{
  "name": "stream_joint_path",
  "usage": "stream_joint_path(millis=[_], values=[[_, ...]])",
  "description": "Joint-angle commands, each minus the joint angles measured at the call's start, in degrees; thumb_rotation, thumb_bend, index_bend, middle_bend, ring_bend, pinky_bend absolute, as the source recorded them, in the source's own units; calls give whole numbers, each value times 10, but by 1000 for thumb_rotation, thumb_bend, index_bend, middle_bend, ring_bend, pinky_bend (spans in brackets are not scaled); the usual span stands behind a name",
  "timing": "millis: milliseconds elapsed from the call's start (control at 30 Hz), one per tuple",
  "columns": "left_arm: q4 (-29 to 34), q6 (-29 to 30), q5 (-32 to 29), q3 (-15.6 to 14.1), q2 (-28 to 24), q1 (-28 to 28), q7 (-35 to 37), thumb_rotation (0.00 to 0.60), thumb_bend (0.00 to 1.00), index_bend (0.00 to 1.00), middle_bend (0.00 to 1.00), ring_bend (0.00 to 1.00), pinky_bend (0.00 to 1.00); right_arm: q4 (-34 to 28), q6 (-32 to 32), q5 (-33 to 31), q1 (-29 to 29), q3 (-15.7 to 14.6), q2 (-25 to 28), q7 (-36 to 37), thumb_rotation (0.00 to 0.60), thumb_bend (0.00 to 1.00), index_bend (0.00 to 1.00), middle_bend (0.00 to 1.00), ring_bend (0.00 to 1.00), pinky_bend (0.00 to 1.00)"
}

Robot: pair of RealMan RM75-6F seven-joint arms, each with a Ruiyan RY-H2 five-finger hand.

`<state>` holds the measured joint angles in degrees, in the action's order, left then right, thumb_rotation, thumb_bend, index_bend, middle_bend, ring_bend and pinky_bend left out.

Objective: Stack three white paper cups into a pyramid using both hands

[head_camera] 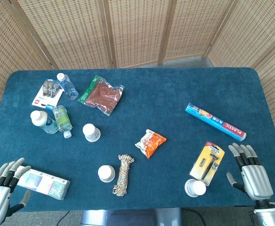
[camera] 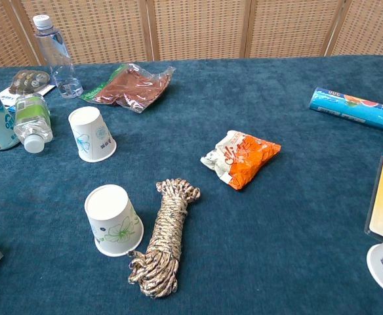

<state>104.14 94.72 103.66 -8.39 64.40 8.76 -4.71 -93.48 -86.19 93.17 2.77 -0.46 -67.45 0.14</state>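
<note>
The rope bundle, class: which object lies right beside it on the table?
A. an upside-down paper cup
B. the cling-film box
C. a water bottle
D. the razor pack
A: the rope bundle lies right next to an upside-down paper cup; the other objects lie farther off.

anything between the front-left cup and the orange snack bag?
Yes: the rope bundle lies between that cup and the snack bag, right beside the cup. Both views show it; the chest view shows it closest.

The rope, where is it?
In the head view the rope lies near the table's front edge, a bit left of the middle, right beside an upside-down cup. The orange snack bag lies further back to its right.
</note>
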Motion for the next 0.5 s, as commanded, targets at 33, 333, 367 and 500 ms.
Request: stream_joint_path(millis=[33, 333, 367, 500], values=[[1, -5, -4, 1, 0, -3, -1, 600, 479, 179, 71, 0, 0, -4, 4, 1, 3, -1, 1, 4, 600, 398, 0, 0, 0, 0], [14, -28, 1, 2, -7, -18, -20, 600, 479, 172, 65, 0, 0, -7, 1, 8, 4, -3, 4, 15, 600, 398, 0, 0, 0, 0], [18, -32, 3, 3, -10, -22, -24, 600, 479, 171, 63, 0, 0, -6, -1, 6, 3, -3, 5, 18, 600, 398, 0, 0, 0, 0], [40, -68, 2, 6, -24, -42, -54, 600, 480, 141, 37, 0, 0, -4, -4, 5, 1, -3, 7, 23, 600, 397, 0, 0, 0, 0]])
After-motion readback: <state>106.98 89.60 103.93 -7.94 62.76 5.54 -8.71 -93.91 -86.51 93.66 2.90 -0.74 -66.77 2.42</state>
